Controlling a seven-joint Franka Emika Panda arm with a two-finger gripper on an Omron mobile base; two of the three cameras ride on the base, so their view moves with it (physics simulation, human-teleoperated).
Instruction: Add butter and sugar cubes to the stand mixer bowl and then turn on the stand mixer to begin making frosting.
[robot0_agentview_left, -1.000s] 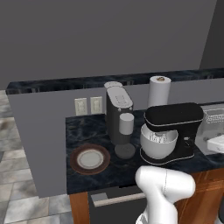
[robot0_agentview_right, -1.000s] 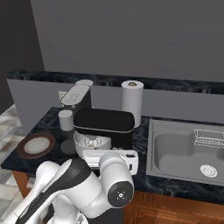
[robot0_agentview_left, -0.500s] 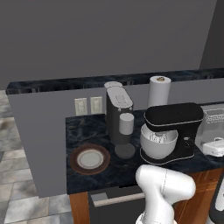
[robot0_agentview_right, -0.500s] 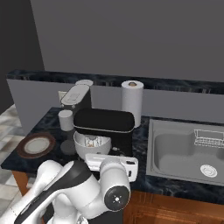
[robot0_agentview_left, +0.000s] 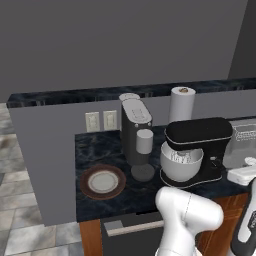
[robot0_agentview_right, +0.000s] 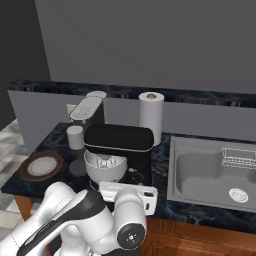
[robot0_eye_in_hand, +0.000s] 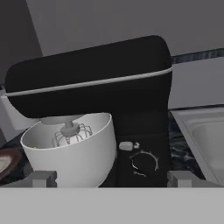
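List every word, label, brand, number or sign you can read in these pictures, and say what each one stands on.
None can be read.
stand mixer: no brand or lettering; only a silver trim line along the head and a ring of small pale marks round its dial, too small to read.
coffee machine: plain.
paper towel roll: plain.
wall outlets: no markings.

One black stand mixer (robot0_agentview_left: 199, 145), one off-white round bowl (robot0_agentview_left: 181, 162), one brown-rimmed white plate (robot0_agentview_left: 102, 181), one white paper-towel roll (robot0_agentview_left: 181, 104) and one grey coffee machine (robot0_agentview_left: 136, 131) were counted.
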